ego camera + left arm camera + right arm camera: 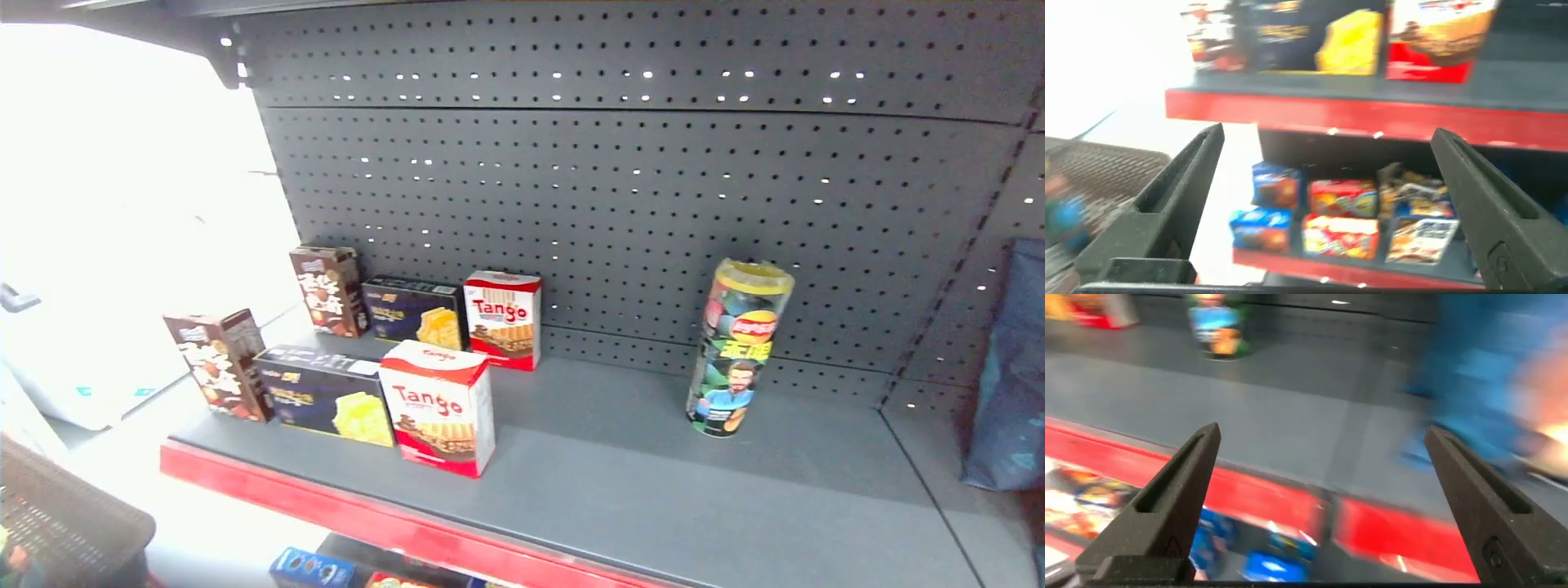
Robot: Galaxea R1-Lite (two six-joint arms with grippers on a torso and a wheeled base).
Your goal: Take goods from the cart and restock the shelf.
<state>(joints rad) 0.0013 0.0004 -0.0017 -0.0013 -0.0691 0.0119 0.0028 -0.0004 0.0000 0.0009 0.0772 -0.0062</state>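
Chip can (739,347) stands upright on the shelf (620,482); left wrist view adds packets (1341,214) below. Left end effector (1327,132) and right end effector (1323,431) gape empty

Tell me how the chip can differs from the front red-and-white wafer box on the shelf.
The chip can is a tall cylinder; the wafer box is a shorter rectangular carton. The can stands alone toward the right; the box sits beside other boxes at the left. Both stand upright on the grey shelf.
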